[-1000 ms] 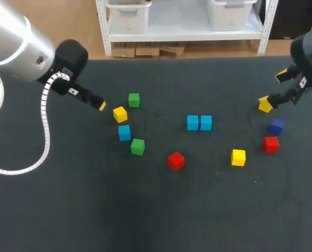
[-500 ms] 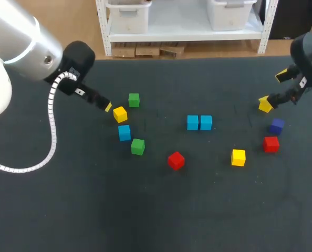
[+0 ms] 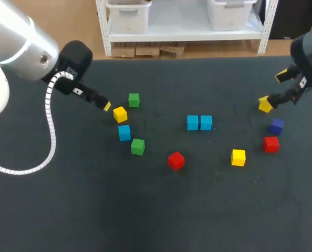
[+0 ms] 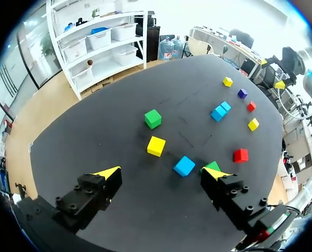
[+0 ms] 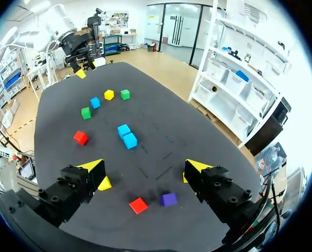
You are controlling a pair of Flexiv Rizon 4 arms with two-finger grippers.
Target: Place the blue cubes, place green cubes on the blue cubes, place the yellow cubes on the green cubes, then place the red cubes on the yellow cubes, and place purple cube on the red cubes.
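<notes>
In the head view my left arm enters from the upper left of the frame. The yellow tip of the left fingers point(image 4: 161, 173) stands just to the upper left of the left yellow cube point(image 3: 120, 114), close to it but apart, as far as I can see. The left fingers are wide apart, and in the left wrist view the single blue cube shows between their tips. Ahead of them lies the left yellow cube, with the upper green cube point(image 3: 134, 100) beyond it and the single blue cube point(image 3: 124, 132) nearer to the fingers. The lower green cube point(image 3: 137, 146) is partly behind one tip. In the head view these four cubes make a small group at the left of the centre. The middle red cube point(image 3: 176, 160) lies a little below the centre. The pair of blue cubes point(image 3: 199, 123) lies just right of the centre, the two touching side by side. My right arm enters from the upper right of the frame, and the right fingers point(image 3: 274, 90) are also wide apart, above the counter. The far yellow cube point(image 3: 263, 105) shows at the end of the lower finger, and I cannot tell if the tip touches it. Below it in the frame is the purple cube point(image 3: 277, 126), then the right red cube point(image 3: 271, 144) just under that. The right yellow cube point(image 3: 238, 157) is to the lower left of the right red cube. Every cube rests directly on the counter.
</notes>
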